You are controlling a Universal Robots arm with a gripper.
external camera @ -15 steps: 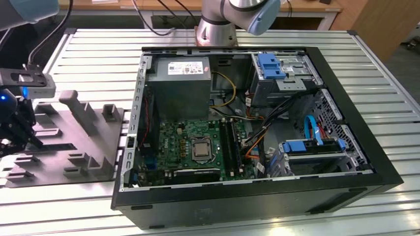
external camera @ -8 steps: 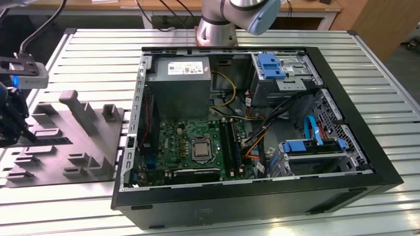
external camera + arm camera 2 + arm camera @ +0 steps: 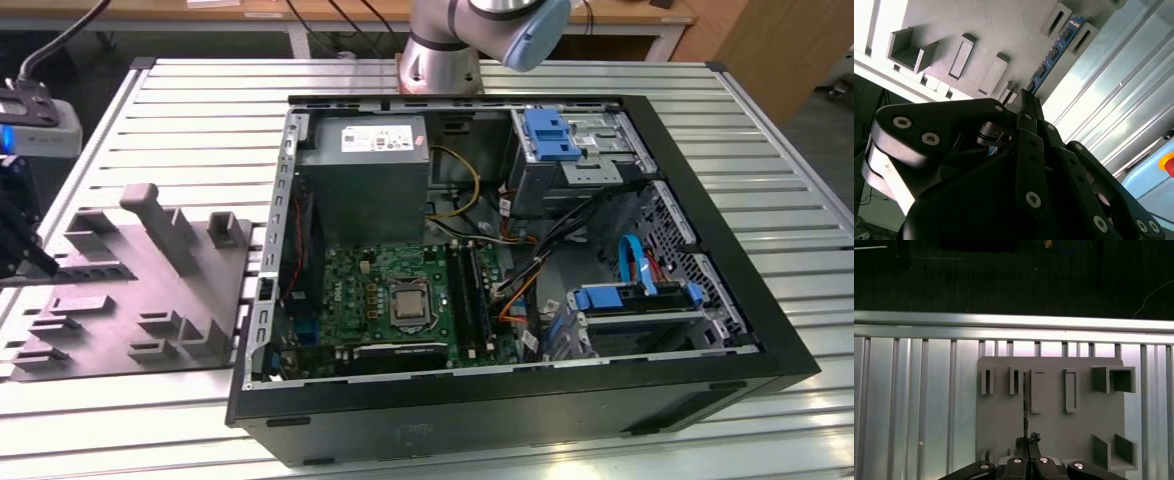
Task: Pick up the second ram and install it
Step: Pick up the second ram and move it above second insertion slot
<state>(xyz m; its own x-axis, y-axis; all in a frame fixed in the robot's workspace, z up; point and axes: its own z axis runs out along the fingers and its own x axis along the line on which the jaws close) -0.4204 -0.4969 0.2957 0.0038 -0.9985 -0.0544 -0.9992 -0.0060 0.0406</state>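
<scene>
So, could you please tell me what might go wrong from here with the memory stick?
The long blue-green memory stick is held above the grey slotted holder, with the hand at one end; an off-centre grip may tilt it and jam it. Inside the open black computer case, loose orange cables lie close beside the long black memory slots, so the stick might snag there.

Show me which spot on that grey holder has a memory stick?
No spot: the second ram is in the hand, above the holder.
</scene>
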